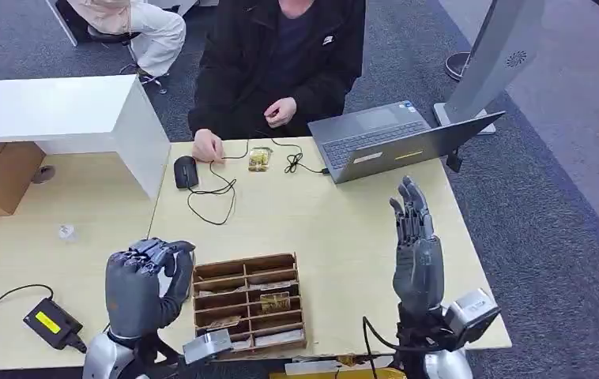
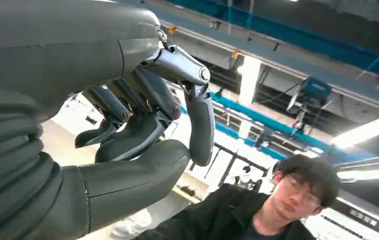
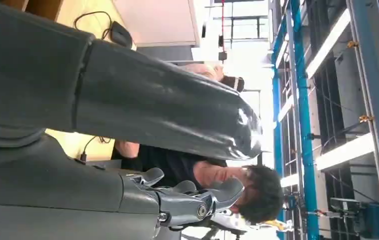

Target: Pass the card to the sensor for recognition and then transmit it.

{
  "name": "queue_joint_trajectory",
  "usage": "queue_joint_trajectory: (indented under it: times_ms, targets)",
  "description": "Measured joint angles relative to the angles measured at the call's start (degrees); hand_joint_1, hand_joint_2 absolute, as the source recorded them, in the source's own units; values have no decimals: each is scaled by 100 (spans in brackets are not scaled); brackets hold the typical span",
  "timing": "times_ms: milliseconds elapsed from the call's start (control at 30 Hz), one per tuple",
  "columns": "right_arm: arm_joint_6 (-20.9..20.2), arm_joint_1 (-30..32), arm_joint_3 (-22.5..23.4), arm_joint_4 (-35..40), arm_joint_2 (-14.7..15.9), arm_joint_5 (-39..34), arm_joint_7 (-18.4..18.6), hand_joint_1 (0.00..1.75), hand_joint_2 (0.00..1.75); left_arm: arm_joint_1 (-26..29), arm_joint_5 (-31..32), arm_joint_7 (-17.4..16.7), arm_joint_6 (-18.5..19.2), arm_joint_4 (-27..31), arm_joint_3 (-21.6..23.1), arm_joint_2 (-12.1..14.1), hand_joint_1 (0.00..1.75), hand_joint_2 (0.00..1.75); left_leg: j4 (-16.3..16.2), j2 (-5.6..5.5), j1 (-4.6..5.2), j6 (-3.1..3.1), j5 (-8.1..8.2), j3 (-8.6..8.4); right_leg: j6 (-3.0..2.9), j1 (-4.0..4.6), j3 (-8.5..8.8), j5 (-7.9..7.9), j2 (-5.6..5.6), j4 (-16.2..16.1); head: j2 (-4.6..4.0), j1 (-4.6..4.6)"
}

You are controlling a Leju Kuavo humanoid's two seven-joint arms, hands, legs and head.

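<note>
1. The step in hand looks like the first pick: neither hand holds a card, so one has to come out of the wooden card tray [image 1: 247, 267] before anything reaches the sensor.
2. The cards lie flat in the tray's slots, at the near edge of the bench [image 1: 336, 229], at about 6 o'clock on it in the head view. One printed card [image 1: 275, 302] sits in a middle slot at the tray's right side; others are too dim to read.
3. The left hand [image 1: 145, 283] is raised just at 9 o'clock of the tray, fingers [image 2: 200, 125] curled inward over the thumb with nothing between them, so it is closed on air. It should uncurl before it goes down.
4. To pick well, I judge a thumb-and-finger pinch on a card's free edge is best, lifting straight up so the slot walls do not catch it.
5. The right hand [image 1: 416, 253] stands upright at 3 o'clock of the tray, well apart from it, fingers straight, close together and pointing up, holding nothing.
6. The black box with the yellow label [image 1: 52, 324], at 9 o'clock near the bench's left edge, may be the sensor; I cannot tell for sure.
7. A person [image 1: 280, 59] sits at 12 o'clock behind the laptop [image 1: 395, 140] and mouse [image 1: 186, 170], the likely receiver; keep the handover path away from the cables.
</note>
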State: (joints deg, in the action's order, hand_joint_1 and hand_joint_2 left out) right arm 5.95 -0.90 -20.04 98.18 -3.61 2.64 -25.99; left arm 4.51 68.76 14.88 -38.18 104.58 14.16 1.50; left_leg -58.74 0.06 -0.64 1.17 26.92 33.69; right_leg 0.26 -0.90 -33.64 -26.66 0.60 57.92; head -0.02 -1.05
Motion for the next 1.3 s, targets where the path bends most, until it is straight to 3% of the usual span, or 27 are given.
queue_joint_trajectory:
  times_ms: [100, 233, 600, 867, 1067, 1300]
  targets:
    - [-53, -2, 2, 0, 0, 17, 2, 0, 0, -148, -150, -626, 984, -157, 172, 265, 0, 175, 0, 1, -1, 1, 0, 0, -1, 0, 0, 0, 0, 1, 0, 2]
    - [-127, 0, 4, 2, 0, 44, 15, 0, 0, -204, -437, -653, 1265, -284, 341, 482, 0, 175, 0, 4, -1, 1, 0, 0, -1, 2, -2, 1, 5, 1, 0, 0]
    - [-225, -20, 20, 0, 0, 70, 5, 0, 0, -183, -2336, 291, 2419, -330, 787, 1025, 0, 175, 0, 2, 0, 0, 0, 2, 0, 0, -1, 0, 3, 0, 0, 0]
    - [-236, -46, 24, 0, 0, 68, -2, 0, 0, -82, -2382, 406, 2840, -330, 789, 1247, 0, 175, 0, 2, -1, 1, 0, 2, 0, 1, -1, 0, 3, 1, 0, 0]
    - [-328, -44, 81, 0, 0, 68, -2, 0, 0, -69, -1807, 35, 2989, -330, 817, 1504, 0, 175, 0, 2, 0, 1, 0, 2, 0, 1, -1, 0, 3, 1, 0, 0]
    - [-354, 2, 153, 2, -2, 103, -2, 0, 0, -58, -1501, -371, 2839, -330, 817, 1537, 0, 175, 0, 1, 0, 1, 0, 3, 0, 0, 0, 0, 3, 0, 0, 0]
